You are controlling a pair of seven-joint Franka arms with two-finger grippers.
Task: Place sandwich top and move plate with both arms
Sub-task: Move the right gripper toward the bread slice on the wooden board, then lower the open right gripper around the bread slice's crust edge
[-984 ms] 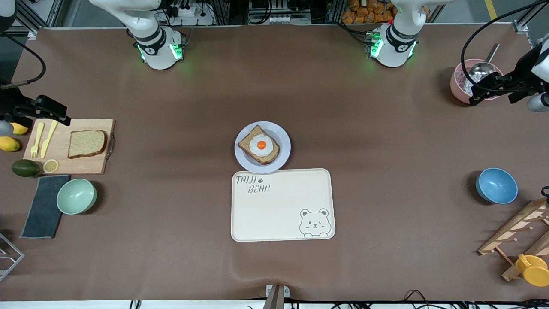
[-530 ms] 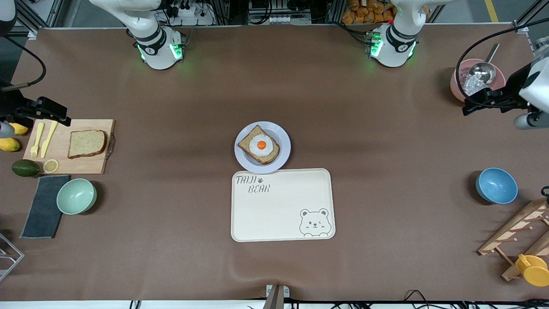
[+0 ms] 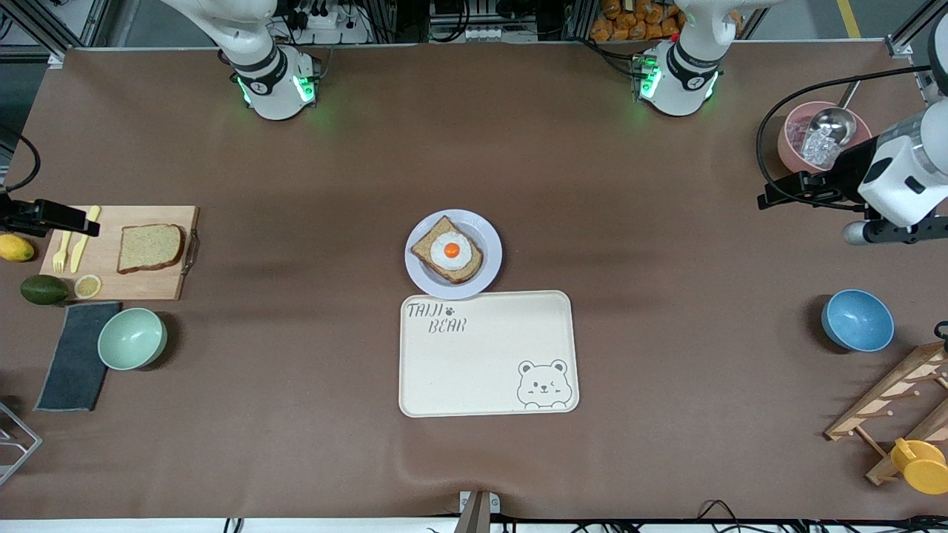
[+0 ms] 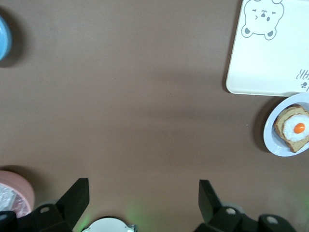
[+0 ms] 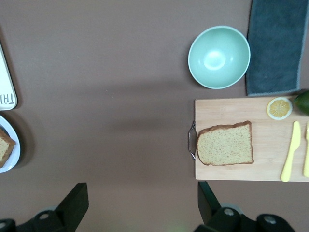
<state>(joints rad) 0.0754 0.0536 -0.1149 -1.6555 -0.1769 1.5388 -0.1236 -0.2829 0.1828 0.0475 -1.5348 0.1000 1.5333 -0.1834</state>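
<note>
The sandwich top (image 3: 150,247) is a plain brown bread slice that lies flat on a wooden cutting board (image 3: 167,285) at the right arm's end of the table; the right wrist view shows this slice (image 5: 226,144) too. Mid-table, the pale plate (image 3: 489,275) carries a bread slice topped with a fried egg (image 3: 450,250). My right gripper (image 3: 74,220) hangs open and empty, high over the board's outer end. My left gripper (image 3: 785,194) is open and empty, up in the air beside a pink bowl (image 3: 789,148). In each wrist view the fingers (image 4: 77,195) (image 5: 77,198) stand wide apart.
A cream bear tray (image 3: 489,355) touches the plate on its camera side. By the board lie a mint bowl (image 3: 132,338), a grey cloth (image 3: 74,355) and an avocado (image 3: 43,289); on the board are a lemon slice and yellow cutlery. At the left arm's end are a blue bowl (image 3: 857,320) and a wooden rack (image 3: 889,407).
The left arm has lowered its gripper a little beside the pink bowl. The right gripper has drifted a little toward the table's edge.
</note>
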